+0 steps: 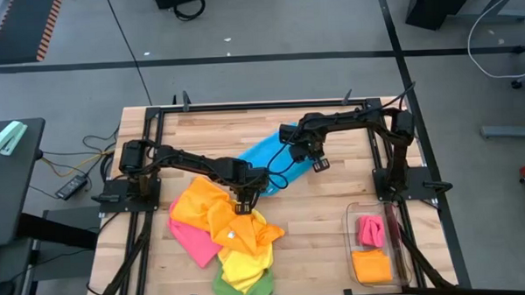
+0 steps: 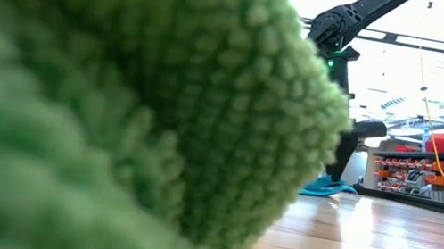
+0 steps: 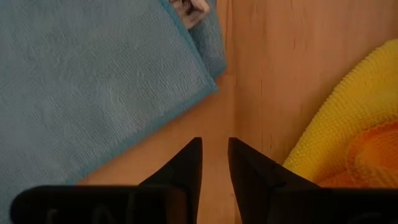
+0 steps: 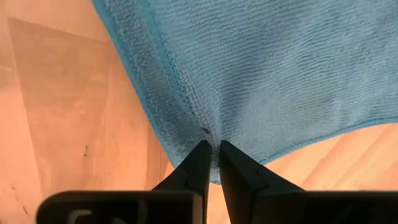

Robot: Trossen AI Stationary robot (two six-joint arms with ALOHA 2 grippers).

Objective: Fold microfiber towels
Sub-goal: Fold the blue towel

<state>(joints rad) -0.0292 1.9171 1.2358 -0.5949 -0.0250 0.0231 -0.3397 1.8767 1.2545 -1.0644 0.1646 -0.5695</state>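
Wooden planks of the worktable (image 1: 335, 211) are filling my high view, with grey floor around the frame. I am seeing the blue microfiber towel (image 1: 276, 156) lying flat near the middle of the table, toward the far side. My right gripper (image 4: 212, 147) is sitting at that towel's edge, its fingers pressed nearly together and the corner of the blue cloth just at the tips, as the right wrist view is showing me. My left gripper (image 3: 214, 152) is hanging over bare wood between the blue towel and the pile of bright cloths; its fingers are standing slightly apart with nothing between them.

That pile is lying at the near left: an orange microfiber towel (image 1: 203, 202), a pink one (image 1: 191, 239), a yellow one (image 1: 242, 262) and a green one (image 1: 250, 292) overlapping each other. The green cloth is filling most of my low view.

At the near right, a clear rectangular plastic bin (image 1: 352, 241) is holding a folded pink towel (image 1: 370, 229) and a folded orange towel (image 1: 372, 266).
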